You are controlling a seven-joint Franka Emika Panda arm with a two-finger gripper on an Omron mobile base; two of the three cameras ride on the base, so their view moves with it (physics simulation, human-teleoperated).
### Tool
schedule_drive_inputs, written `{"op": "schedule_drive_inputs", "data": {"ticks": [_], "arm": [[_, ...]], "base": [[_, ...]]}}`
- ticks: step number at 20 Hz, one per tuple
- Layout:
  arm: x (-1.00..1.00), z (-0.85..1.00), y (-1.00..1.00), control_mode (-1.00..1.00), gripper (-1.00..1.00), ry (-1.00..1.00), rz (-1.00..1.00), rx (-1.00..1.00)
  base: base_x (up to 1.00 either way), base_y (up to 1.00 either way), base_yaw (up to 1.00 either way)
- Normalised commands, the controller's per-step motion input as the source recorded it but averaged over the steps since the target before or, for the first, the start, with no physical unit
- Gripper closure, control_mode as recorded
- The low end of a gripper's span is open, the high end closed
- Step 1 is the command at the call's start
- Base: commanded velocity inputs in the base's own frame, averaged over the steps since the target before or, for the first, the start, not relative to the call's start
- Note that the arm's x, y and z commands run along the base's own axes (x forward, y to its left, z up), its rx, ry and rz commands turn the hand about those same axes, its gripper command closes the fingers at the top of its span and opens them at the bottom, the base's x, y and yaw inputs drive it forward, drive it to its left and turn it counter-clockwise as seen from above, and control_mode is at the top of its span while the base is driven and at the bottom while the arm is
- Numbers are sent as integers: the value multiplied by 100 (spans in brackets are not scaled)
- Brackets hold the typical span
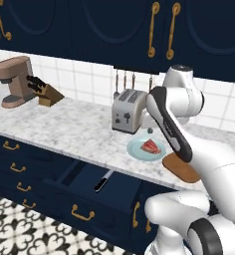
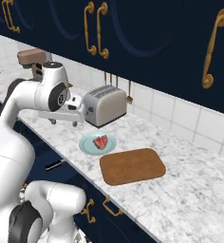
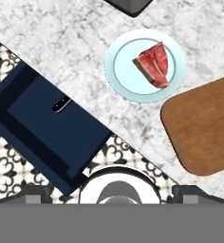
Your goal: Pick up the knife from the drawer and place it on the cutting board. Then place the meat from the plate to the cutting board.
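Patterned black-and-white floor tiles (image 1: 12, 229) lie nearest, below a long marble counter (image 1: 64, 129) and the open navy drawer (image 1: 97, 191). On the counter sit the cutting board (image 2: 132, 165) and, just beside it, the plate (image 2: 97, 144) carrying the meat (image 2: 101, 141). The knife (image 1: 102, 181) lies flat in the drawer, its long axis running front to back; the fingers (image 2: 63, 122) are spread.

No text, label, brand, number or sign can be read on any surface; the toaster (image 1: 129, 110) front carries only plain dark knobs.
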Motion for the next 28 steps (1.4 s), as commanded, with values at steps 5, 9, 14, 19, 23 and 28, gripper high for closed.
{"op": "schedule_drive_inputs", "data": {"ticks": [5, 9, 14, 19, 23, 28], "arm": [[-5, -99, 100, -100, -100, 1, -8, 0], [1, -65, 89, -100, -100, 9, -9, 0], [1, -59, 50, -100, -100, 11, -10, 0], [11, -50, 34, -100, -100, 9, -10, 0], [17, -42, 24, -100, -100, 8, -8, 0], [16, -26, 5, -100, -100, 9, -4, 2]], "base": [[0, 0, 0], [0, 0, 0], [0, 0, 0], [0, 0, 0], [0, 0, 0], [0, 0, 0]]}}
